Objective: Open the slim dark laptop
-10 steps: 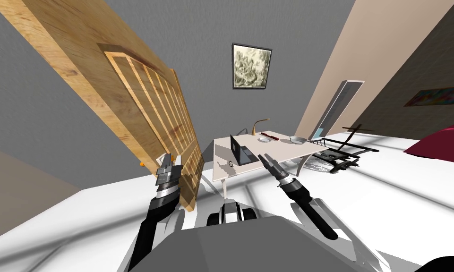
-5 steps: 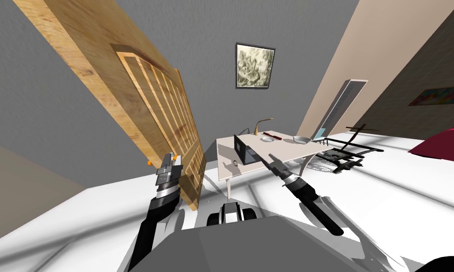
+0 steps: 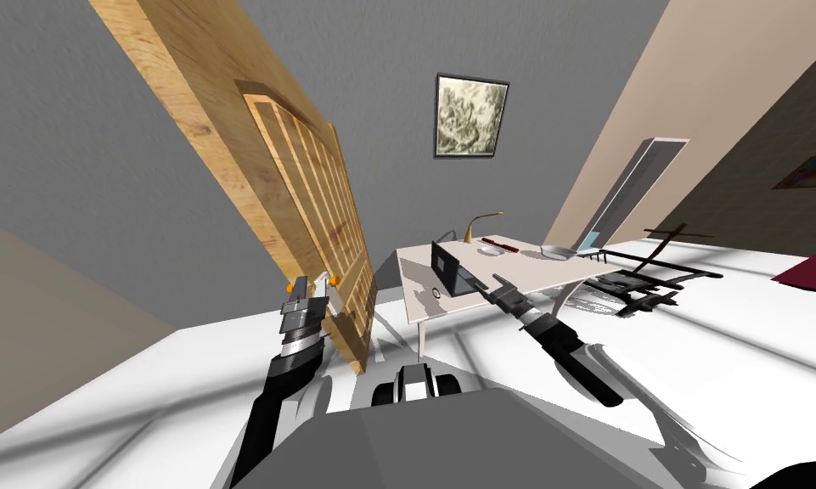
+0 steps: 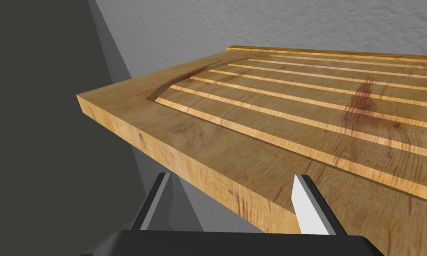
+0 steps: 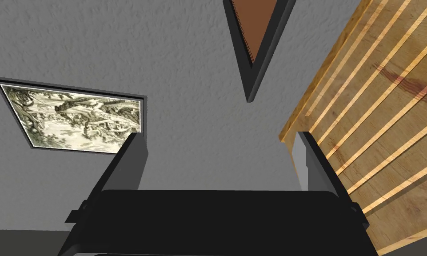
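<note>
Target laptop (image 3: 450, 272) is at the robot's 12 o'clock, on the near-left part of the pale table (image 3: 525, 270). It's dark and thin, with one slab standing up off the other, so the lid reads as partly raised; can't tell how far. The right claw (image 3: 491, 285) is stretched out toward it, tips at the laptop's 4 o'clock in the head view. Looks short of contact to me, but depth is unclear. It's spread wide with nothing in it, and its wrist camera looks at the wall, so I'd say it's aimed too high and needs to pitch down to catch the lid edge. A lamp (image 3: 481, 222) and a bowl (image 3: 554, 251) sit at the table's far side, the lamp behind the laptop and the bowl well apart from it, so they shouldn't get in the way. The left claw (image 3: 310, 287) is at 10 o'clock, also spread and empty, right up by the edge of a big slatted wooden panel (image 3: 312, 195). Probably just parked, though it's close enough to clip the panel if the base turns.
</note>
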You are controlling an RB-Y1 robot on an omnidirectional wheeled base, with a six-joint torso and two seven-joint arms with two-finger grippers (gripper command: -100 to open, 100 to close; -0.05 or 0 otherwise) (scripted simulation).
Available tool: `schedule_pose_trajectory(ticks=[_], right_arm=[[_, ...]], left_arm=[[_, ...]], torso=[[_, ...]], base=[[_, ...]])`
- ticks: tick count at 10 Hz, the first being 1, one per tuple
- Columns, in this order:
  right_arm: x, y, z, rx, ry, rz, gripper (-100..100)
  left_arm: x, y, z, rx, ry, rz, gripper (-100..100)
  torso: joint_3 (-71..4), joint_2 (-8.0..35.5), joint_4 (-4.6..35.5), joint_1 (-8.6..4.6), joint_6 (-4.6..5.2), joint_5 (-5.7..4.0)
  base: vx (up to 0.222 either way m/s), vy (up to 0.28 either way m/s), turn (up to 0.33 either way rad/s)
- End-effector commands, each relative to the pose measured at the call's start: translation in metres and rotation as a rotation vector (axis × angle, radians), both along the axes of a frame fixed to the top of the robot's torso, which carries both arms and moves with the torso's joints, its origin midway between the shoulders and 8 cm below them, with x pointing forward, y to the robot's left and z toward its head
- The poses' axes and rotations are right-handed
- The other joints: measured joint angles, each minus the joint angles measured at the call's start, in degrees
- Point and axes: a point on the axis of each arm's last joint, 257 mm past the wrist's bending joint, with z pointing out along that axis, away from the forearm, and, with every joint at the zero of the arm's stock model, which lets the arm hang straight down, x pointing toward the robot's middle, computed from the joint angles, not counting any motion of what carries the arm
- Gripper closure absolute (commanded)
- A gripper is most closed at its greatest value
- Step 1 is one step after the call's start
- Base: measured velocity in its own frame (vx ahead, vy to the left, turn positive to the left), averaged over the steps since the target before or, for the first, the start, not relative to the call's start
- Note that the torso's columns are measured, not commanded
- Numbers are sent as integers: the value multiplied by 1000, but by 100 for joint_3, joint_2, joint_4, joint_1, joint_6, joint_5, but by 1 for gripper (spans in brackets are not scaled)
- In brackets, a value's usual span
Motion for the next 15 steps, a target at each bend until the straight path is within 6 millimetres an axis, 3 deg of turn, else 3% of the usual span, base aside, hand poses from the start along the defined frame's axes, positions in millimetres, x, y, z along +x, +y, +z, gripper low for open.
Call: schedule_pose_trajectory(ticks=[1,5,6,8,13,14,15], right_arm=[[4,-32,-5,-176,13,-63,-100],[12,-80,-8,-403,31,-153,-100],[12,-80,-8,-403,31,-153,-100],[14,-103,-7,-502,39,-194,-100],[18,-164,3,-758,62,-302,-100],[18,-172,6,-796,65,-318,-100],[16,-164,5,-768,62,-305,-100]], left_arm=[[0,0,0,0,0,0,0],[0,0,0,0,0,0,0],[0,0,0,0,0,0,0],[0,0,0,0,0,0,0],[0,0,0,0,0,0,0],[0,0,0,0,0,0,0],[0,0,0,0,0,0,0]], torso=[[-4,-8,-2,3,0,1],[0,0,0,5,1,3],[-4,-6,-1,3,0,1],[-4,-6,-2,-9,0,-3],[-5,-6,-2,9,1,5],[1,2,1,3,2,1],[3,4,1,-1,2,0]], base=[[16,138,113],[5,137,105],[19,82,34],[11,83,91],[30,118,106],[16,110,60],[9,47,8]])
